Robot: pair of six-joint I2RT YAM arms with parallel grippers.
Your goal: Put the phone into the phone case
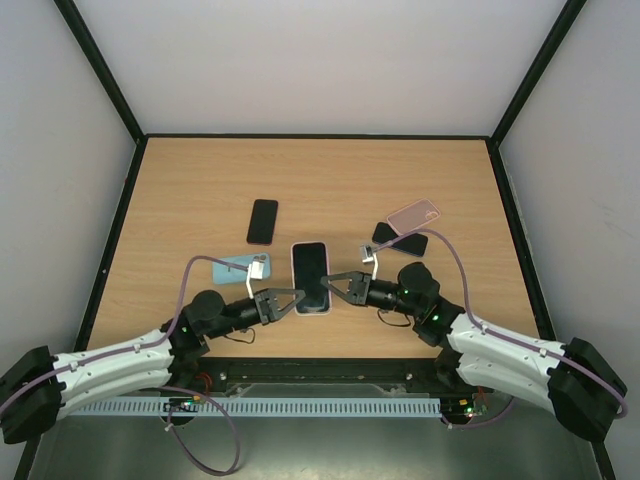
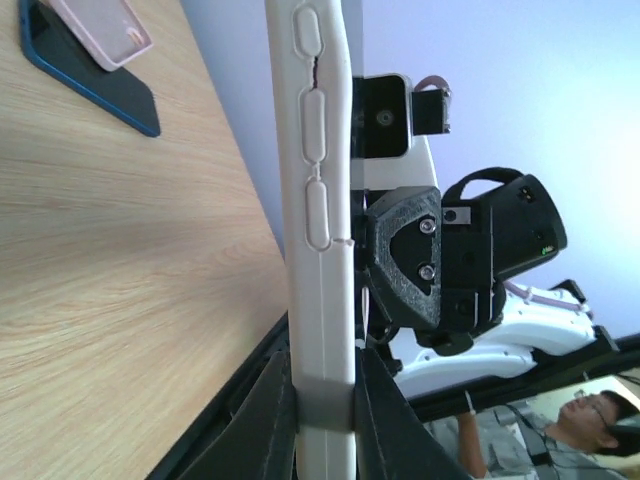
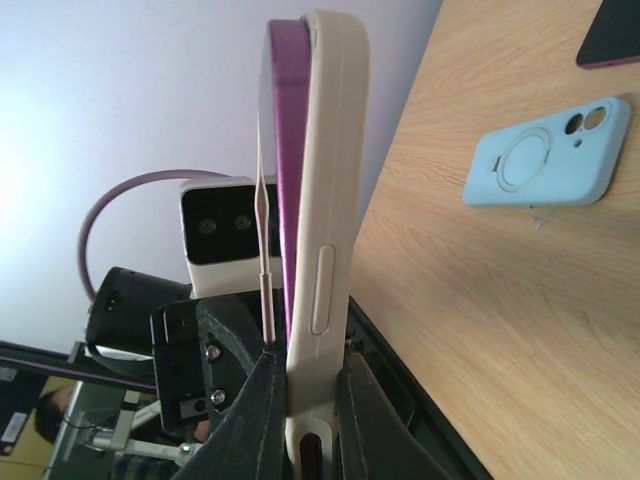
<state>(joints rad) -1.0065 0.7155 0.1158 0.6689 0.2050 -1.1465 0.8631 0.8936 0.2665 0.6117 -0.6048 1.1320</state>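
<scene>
A purple phone (image 3: 284, 150) with a dark screen (image 1: 311, 275) lies in a white case (image 1: 297, 262), held flat above the table's near middle. In the right wrist view the phone's purple side stands a little out of the white case (image 3: 325, 200). My left gripper (image 1: 297, 298) is shut on the case's lower left edge, and its fingers clamp the white case (image 2: 320, 200) in the left wrist view. My right gripper (image 1: 328, 283) is shut on the case's right edge. The two grippers face each other across it.
A light blue case (image 1: 245, 267) lies left of the held phone and shows in the right wrist view (image 3: 545, 155). A black phone (image 1: 263, 221) lies behind it. A pink case (image 1: 414, 214) rests on a dark blue phone (image 1: 400, 240) at the right.
</scene>
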